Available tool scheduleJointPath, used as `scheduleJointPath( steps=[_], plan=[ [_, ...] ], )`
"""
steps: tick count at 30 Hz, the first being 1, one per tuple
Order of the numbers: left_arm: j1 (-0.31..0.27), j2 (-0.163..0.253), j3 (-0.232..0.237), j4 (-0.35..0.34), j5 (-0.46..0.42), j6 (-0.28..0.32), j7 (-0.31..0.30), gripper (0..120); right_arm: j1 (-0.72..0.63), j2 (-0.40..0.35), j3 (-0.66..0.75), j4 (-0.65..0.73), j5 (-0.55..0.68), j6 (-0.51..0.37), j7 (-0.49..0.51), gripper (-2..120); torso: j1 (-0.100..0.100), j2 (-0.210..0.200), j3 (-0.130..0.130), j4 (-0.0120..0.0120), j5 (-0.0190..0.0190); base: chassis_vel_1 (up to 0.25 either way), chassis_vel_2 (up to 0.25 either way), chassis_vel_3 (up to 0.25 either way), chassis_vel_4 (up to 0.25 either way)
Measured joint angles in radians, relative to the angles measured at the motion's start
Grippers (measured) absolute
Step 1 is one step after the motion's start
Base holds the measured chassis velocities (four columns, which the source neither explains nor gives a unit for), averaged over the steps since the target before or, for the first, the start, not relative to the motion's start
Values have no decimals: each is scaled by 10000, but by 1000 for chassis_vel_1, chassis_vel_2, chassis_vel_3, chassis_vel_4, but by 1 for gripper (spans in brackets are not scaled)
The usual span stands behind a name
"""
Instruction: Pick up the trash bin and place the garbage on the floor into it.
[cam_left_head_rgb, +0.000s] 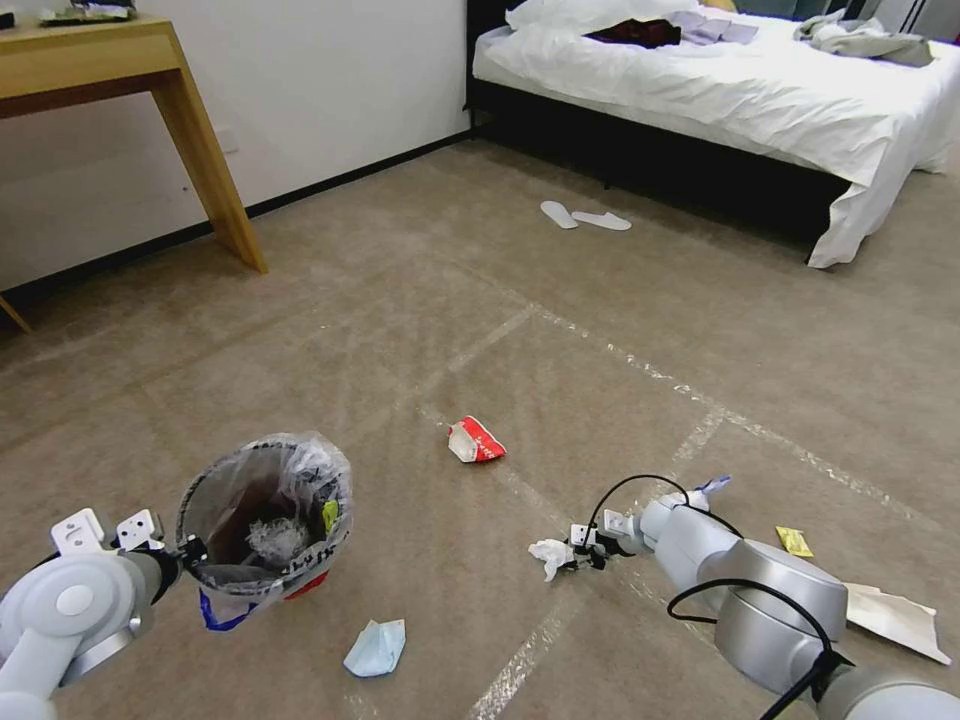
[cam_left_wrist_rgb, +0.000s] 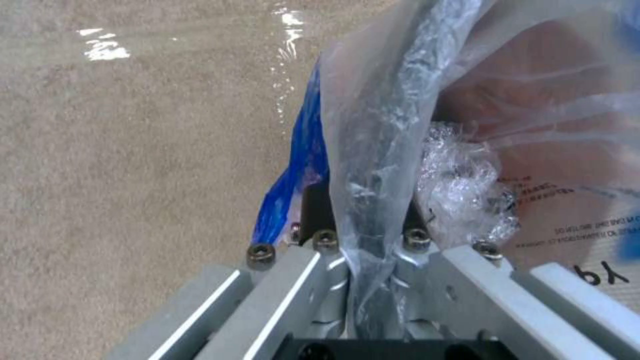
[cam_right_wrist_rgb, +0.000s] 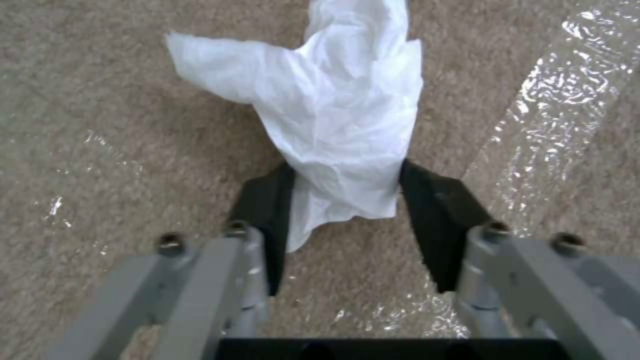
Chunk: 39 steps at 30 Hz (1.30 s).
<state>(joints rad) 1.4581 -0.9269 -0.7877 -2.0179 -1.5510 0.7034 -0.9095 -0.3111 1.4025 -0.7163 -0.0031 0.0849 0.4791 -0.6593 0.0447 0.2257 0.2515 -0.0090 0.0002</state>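
The left gripper pinched the trash bin rim tight, while the right gripper straddled a white tissue, jaws parted.

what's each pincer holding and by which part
Left pincer grips the trash bin by its bag-lined rim. Right pincer brackets a white tissue at its lower end, not yet clamped.

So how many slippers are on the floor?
2. One slipper lies on the floor near the bed. The other slipper is right beside it, closer to the bed. Others could be hidden under the bed.
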Motion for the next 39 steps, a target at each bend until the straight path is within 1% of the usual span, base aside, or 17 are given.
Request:
scheduleJointPath(
  steps=[3, 5, 6, 8, 9, 11, 21, 24, 26, 27, 29, 31, 34, 36, 37, 38, 39],
  plan=[
    [-1, 24, 0, 0, 0, -5, 3, 1, -16, -1, 6, 0, 13, 58, 49, 33, 0, 0, 0, 0, 1, 0, 0, 0, 0],
    [-12, 75, 0, 1, -2, -16, 10, 1, -29, 18, 78, 10, 88, 95, 99, 20, 0, 0, 0, 0, 1, 0, 0, 0, 0],
    [-12, 75, 0, 1, -2, -16, 10, 1, -29, 18, 78, 10, 88, 95, 99, 20, 0, 0, 0, 0, 1, 0, 0, 0, 0],
    [-31, 91, 13, 8, -2, -26, 11, 1, -29, 49, 146, 19, 149, 96, 115, 9, 0, -1, 0, 0, 1, 0, 0, 0, 0],
    [-31, 91, 13, 8, -2, -26, 11, 1, -29, 49, 146, 19, 149, 96, 115, 9, 0, -1, 0, 0, 1, 0, 0, 0, 0],
    [-43, 93, 35, 25, -6, -26, 11, 1, -41, 67, 267, 52, 243, 96, 103, 0, 0, 0, 0, 1, 0, 0, 0, 0, 0],
    [-60, 146, 86, 48, -32, -34, 11, 1, -185, -231, 1009, 871, 1052, 29, 83, 0, 0, 0, 0, -1, 1, 0, 0, 0, 0],
    [-67, 179, 110, 48, -76, -52, 8, 1, -189, -462, 1623, 1433, 1272, 134, 76, 0, 0, -1, 0, 0, 2, 0, 0, 0, 0],
    [-140, 207, 205, 79, -104, -67, 8, 1, -87, -692, 2849, 2009, 1163, 688, 40, 0, 0, -1, 1, -2, 3, 0, 0, 0, 0],
    [-140, 207, 205, 79, -104, -67, 8, 1, -87, -692, 2849, 2009, 1163, 688, 40, 0, 0, -1, 1, -2, 3, 0, 0, 0, 0],
    [-333, 225, 345, 195, -173, -91, 10, 1, 164, -1013, 4406, 2695, 1098, 1478, 29, 0, 0, -1, 2, 4, 0, 0, 0, 0, 0],
    [-365, 232, 362, 216, -184, -96, 9, 1, 207, -1097, 4643, 2818, 1074, 1603, 27, 0, 0, -1, 2, 5, 1, 0, 0, 0, 0],
    [-549, 284, 474, 416, -208, -99, 16, 1, 409, -1657, 5570, 3640, 1651, 2123, -222, 0, 0, -1, 2, 1, 3, 0, 0, 0, 0],
    [-657, 306, 555, 621, -219, -99, 97, 1, 358, -2495, 5712, 5045, 3221, 2116, -720, 0, 1, -1, 2, 2, 4, 0, 0, 0, 0],
    [-657, 306, 555, 621, -219, -99, 97, 1, 358, -2495, 5712, 5045, 3221, 2116, -720, 0, 1, -1, 2, 2, 4, 0, 0, 0, 0],
    [-741, 318, 638, 853, -172, -100, 278, 1, 190, -3406, 5588, 6589, 4360, 1726, -997, 0, 0, -1, 1, -11, -3, 0, 0, 0, 0],
    [-741, 318, 638, 853, -172, -100, 278, 1, 190, -3406, 5588, 6589, 4360, 1726, -997, 0, 0, -1, 1, -11, -3, 0, 0, 0, 0]
  ],
)
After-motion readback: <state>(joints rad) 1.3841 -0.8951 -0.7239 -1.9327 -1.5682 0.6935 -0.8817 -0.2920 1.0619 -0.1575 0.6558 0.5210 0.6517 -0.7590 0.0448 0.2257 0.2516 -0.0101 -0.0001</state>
